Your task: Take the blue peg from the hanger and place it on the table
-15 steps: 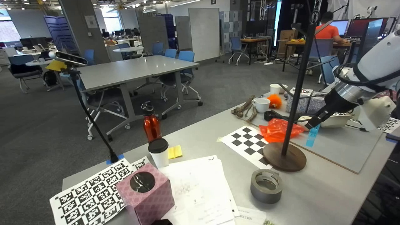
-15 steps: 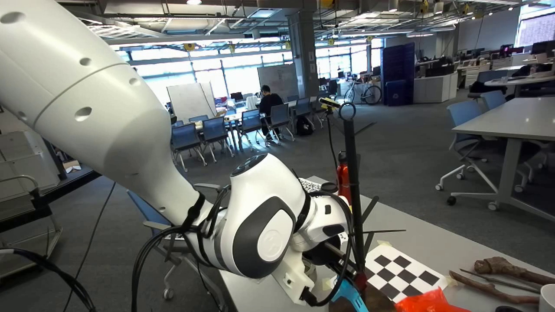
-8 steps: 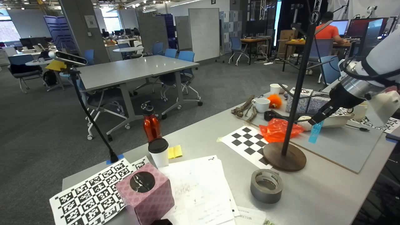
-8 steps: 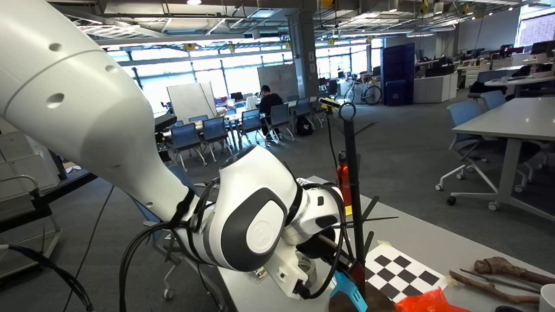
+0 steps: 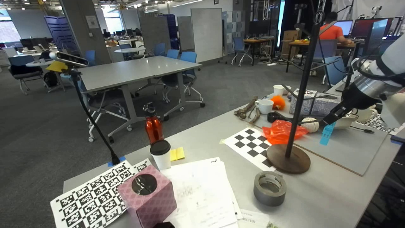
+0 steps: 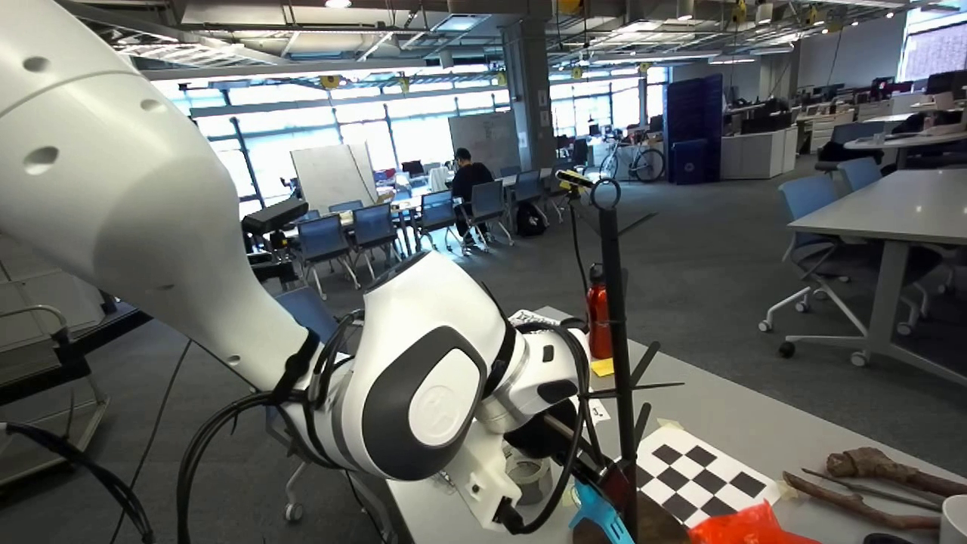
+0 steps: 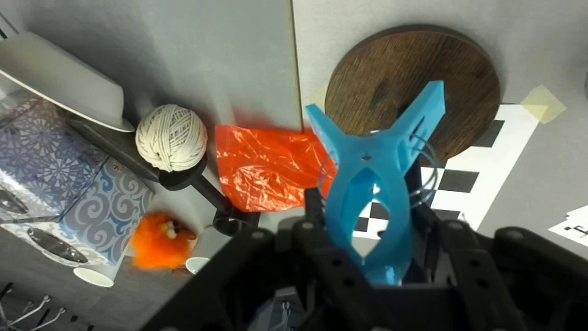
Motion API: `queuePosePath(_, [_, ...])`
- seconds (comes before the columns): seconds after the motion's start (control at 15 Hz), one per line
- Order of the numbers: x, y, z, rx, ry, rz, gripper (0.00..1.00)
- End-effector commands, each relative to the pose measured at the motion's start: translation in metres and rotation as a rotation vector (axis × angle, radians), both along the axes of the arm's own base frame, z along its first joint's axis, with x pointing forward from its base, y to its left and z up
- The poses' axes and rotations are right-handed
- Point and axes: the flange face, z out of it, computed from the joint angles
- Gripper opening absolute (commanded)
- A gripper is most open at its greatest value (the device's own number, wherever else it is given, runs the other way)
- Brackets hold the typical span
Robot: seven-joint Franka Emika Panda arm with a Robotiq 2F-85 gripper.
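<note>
The blue peg point(image 7: 363, 147) sits between my black fingers in the wrist view, its two handles pointing away from the gripper point(image 7: 367, 216). The gripper point(image 5: 326, 122) is shut on it. In an exterior view the peg point(image 5: 327, 135) hangs below the fingertips, above the grey board and apart from the post. The peg point(image 6: 600, 514) and gripper point(image 6: 616, 480) also show in an exterior view, overlapping the post there. The hanger is a black post point(image 5: 299, 104) with thin side arms on a round wooden base point(image 5: 288, 159). Its base point(image 7: 413, 87) shows behind the peg.
A grey board point(image 5: 351, 155) lies on the table point(image 5: 303, 196). A red plastic bag point(image 5: 281, 132), a ball of twine point(image 7: 171, 138) and a checkered sheet point(image 5: 250, 142) lie near the hanger. A grey tape roll point(image 5: 269, 193) stands before the base. Patterned boxes point(image 7: 41, 151) stand beyond.
The gripper has moved away from the hanger post with the blue peg in it, to the right in an exterior view. The arm has drawn back. The hanger stays in place.
</note>
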Motion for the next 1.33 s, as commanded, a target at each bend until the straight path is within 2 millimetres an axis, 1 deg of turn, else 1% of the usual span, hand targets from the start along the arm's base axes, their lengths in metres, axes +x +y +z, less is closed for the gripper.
queuePosePath(0.0, [-0.010, -0.007, 0.000, -0.007, 0.022, -0.046, 0.19])
queuePosePath(0.73, [-0.014, -0.054, -0.027, 0.015, 0.074, -0.194, 0.19])
queuePosePath(1.0, [-0.004, -0.069, -0.038, 0.017, 0.080, -0.229, 0.19])
queuePosePath(1.27, [0.014, -0.089, -0.051, 0.016, 0.081, -0.278, 0.19])
